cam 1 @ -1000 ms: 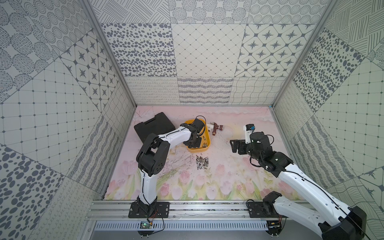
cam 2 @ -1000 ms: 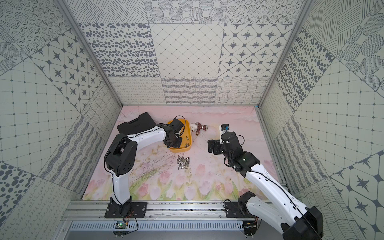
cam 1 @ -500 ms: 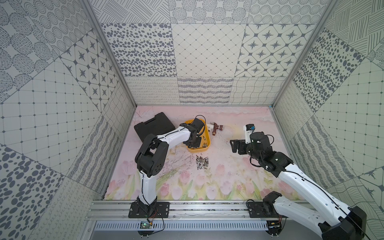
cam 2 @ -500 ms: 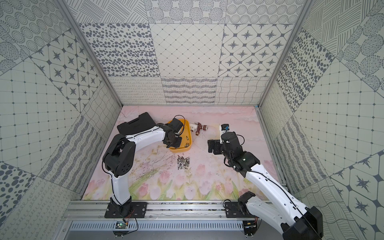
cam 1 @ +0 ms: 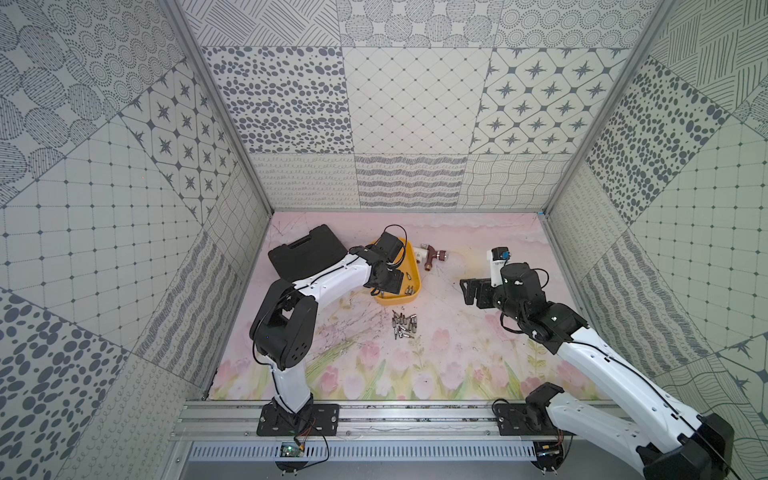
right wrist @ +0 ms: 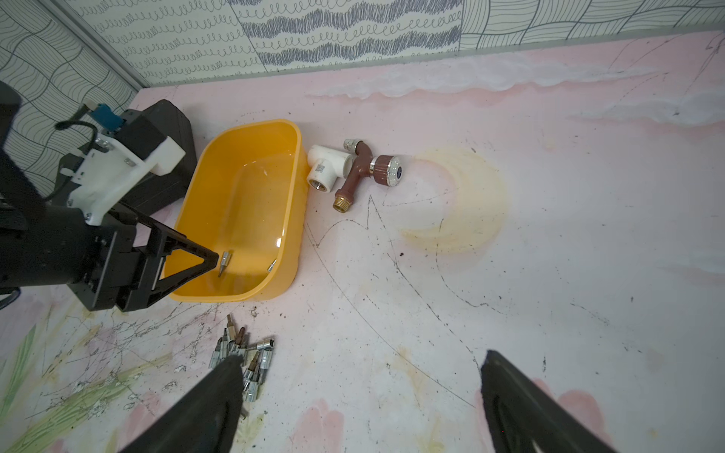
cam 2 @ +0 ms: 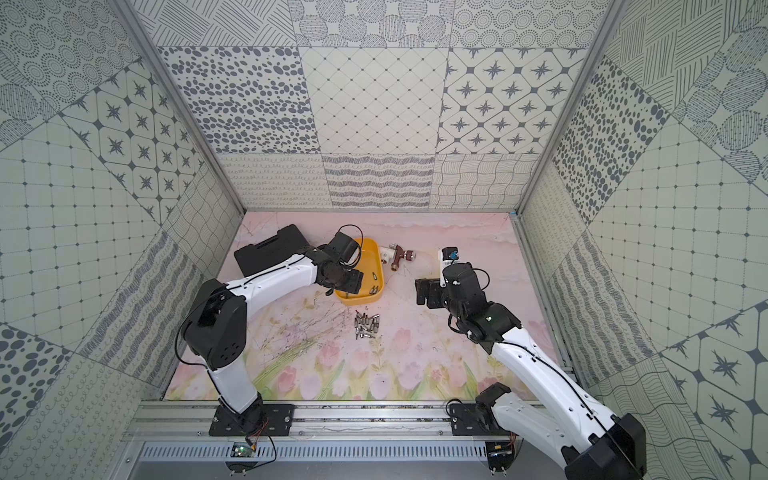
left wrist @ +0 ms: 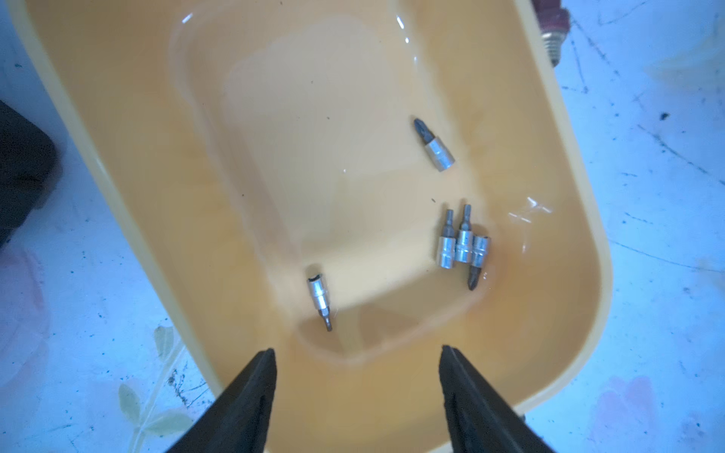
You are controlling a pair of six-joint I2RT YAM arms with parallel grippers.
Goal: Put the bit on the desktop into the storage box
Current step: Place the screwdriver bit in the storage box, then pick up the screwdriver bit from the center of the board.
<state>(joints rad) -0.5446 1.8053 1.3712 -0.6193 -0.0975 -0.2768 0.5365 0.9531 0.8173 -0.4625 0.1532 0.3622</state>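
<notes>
The left gripper (left wrist: pixel 357 364) hangs empty with jaws apart over the storage box (left wrist: pixel 569 274), a bit (left wrist: pixel 319 300) lying inside just beyond its tips, and if it swings low toward the heap of bits (cam 1: pixel 404 325) on the desktop (cam 1: pixel 457 345), it could clip the rim and spill the box.

Three tall walls close the scene, covered with pale square panels printed in grey. On the back wall (cam 1: pixel 409 124), the middle row shows oval spots, a diamond grid and four-pointed stars; the lower row has curls, wavy stripes (cam 1: pixel 409 183) and a wavy mesh. The left wall (cam 1: pixel 104 216) and the right wall (cam 1: pixel 673 216) carry dotted grids, stars, spots and hatched circles. Slim metal posts (cam 1: pixel 220 112) stand in the back corners. The pale pink tabletop (cam 1: pixel 457 365) with painted tulips forms the bottom, edged in front by an aluminium rail (cam 1: pixel 415 419) and a slotted grille (cam 1: pixel 415 451). The light is soft and even.
</notes>
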